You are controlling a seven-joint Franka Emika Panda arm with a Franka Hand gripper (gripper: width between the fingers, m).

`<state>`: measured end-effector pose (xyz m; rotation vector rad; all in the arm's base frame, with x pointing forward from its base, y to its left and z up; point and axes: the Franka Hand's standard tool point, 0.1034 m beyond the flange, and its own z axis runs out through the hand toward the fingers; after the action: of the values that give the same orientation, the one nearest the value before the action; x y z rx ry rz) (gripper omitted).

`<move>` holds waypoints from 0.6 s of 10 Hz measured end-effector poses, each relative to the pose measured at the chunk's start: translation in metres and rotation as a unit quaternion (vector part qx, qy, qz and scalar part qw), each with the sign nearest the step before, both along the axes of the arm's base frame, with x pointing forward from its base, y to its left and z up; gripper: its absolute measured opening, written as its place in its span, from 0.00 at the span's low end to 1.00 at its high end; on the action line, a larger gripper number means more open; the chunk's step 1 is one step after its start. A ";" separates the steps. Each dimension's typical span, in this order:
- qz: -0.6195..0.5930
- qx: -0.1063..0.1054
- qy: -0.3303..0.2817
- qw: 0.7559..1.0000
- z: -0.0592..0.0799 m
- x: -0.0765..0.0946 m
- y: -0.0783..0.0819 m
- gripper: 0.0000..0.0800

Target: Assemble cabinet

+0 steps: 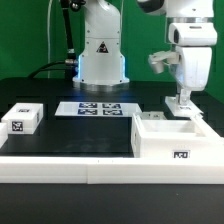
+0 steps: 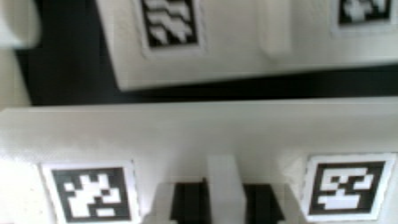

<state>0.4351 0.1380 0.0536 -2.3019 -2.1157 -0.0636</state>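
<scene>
Two views. Exterior only: large white boxy plastic cabinet body [image 1: 155,145], lower right; two-finger gripper [image 1: 181,102] just above its far edge, jaws drawn together; small white tagged box [image 1: 22,120], at the left. Wrist: blurred black-and-white square tags [image 2: 89,192], close up.

The exterior camera faces my arm [image 1: 100,50] across the desk [image 1: 60,132] from mid-distance, while my wrist camera looks close onto the cabinet [image 1: 172,136], which both views share.
</scene>
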 end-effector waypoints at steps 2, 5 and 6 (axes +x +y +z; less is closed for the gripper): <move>0.002 0.000 0.001 1.000 -0.002 0.004 -0.018 0.09; -0.007 0.000 0.000 1.000 -0.002 0.007 -0.024 0.09; -0.007 0.001 -0.004 1.000 0.000 0.012 -0.023 0.09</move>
<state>0.4470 0.1150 0.0541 -2.3194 -2.1024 -0.0737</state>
